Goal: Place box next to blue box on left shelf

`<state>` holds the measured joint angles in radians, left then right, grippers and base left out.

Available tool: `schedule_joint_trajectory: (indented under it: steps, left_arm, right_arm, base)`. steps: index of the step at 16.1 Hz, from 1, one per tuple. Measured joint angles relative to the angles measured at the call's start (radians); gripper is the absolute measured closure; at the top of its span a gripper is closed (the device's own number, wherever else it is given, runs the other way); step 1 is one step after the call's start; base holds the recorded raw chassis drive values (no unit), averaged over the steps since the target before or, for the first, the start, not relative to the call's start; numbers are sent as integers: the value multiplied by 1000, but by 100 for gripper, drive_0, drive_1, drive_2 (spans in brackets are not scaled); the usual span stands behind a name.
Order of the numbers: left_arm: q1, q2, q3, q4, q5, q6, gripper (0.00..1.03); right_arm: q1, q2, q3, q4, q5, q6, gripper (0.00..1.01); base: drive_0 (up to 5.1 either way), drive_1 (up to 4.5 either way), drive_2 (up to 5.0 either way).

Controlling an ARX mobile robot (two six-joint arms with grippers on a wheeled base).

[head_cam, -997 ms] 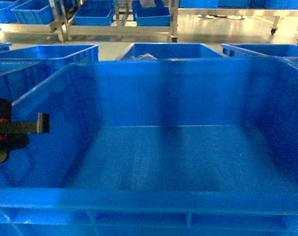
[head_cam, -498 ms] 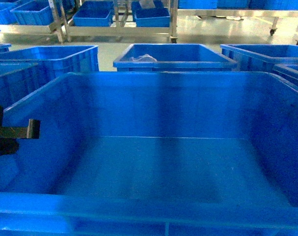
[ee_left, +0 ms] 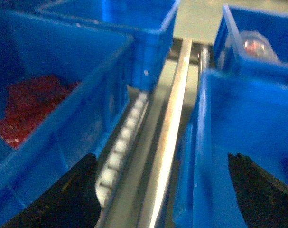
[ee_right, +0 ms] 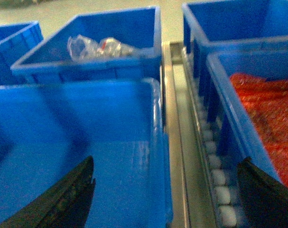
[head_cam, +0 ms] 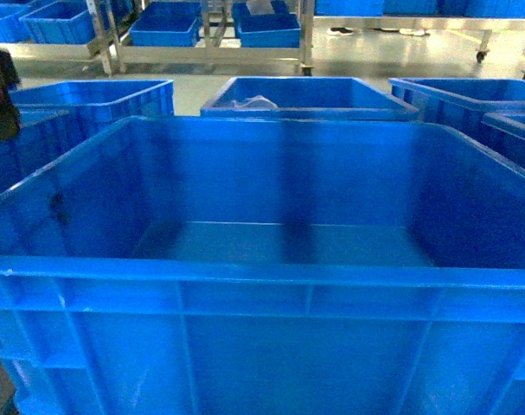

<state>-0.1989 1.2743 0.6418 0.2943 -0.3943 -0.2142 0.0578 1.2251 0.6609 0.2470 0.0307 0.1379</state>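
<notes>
The big bright-blue plastic box point(head_cam: 279, 259) sits right in front of the robot and fills most of the head view. Its thick flat rim runs across the near side, with ribbed wall below it, and its smooth floor is bare. It rests on the low shelf of grey metal rails with small white roller wheels point(ee_left: 122, 147).

The left gripper point(ee_left: 165, 190) hangs over the left wall of the box. Its two dark fingers are wide apart, one out over the rail and one over the inside of the box. They hold nothing. The right gripper point(ee_right: 174, 199) hangs over the right wall of the box the same way, fingers wide apart and holding nothing.

Just left of the box, across the rail, is another blue crate with red stuff in it point(ee_left: 30, 109). Just right, across a second row of white rollers point(ee_right: 215, 161), is a blue crate full of orange-red stuff point(ee_right: 272, 118). Behind the box stands a blue crate with a clear plastic bag inside point(ee_right: 101, 47). Far off, more blue crates sit on a silver metal rack point(head_cam: 210, 35).
</notes>
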Motion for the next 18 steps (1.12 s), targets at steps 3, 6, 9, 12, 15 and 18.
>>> schedule_joint_trajectory:
  steps: [3, 6, 9, 12, 15, 18]
  left_arm:
    - [19, -19, 8, 21, -37, -13, 6]
    - [67, -45, -147, 385, 204, 105, 26]
    - [102, -165, -321, 493, 296, 189, 62]
    - [136, -283, -438, 478, 329, 196, 101]
    - [201, -415, -514, 429, 391, 198, 100]
    - [199, -534, -565, 357, 394, 198, 100]
  right_arm:
    - [0, -3, -3, 33, 41, -1, 4]
    - [-28, -11, -123, 349, -18, -71, 19]
    - [-63, -130, -328, 514, -28, -118, 58]
    - [-58, -242, -447, 508, -31, -131, 97]
    - [-58, -362, -522, 473, -31, -133, 100]
    - [-58, -484, -577, 401, -31, -133, 100]
  base:
    - [0, 0, 0]
    - [0, 0, 0]
    - [0, 0, 0]
    - [0, 0, 0]
    - [0, 0, 0]
    - [0, 0, 0]
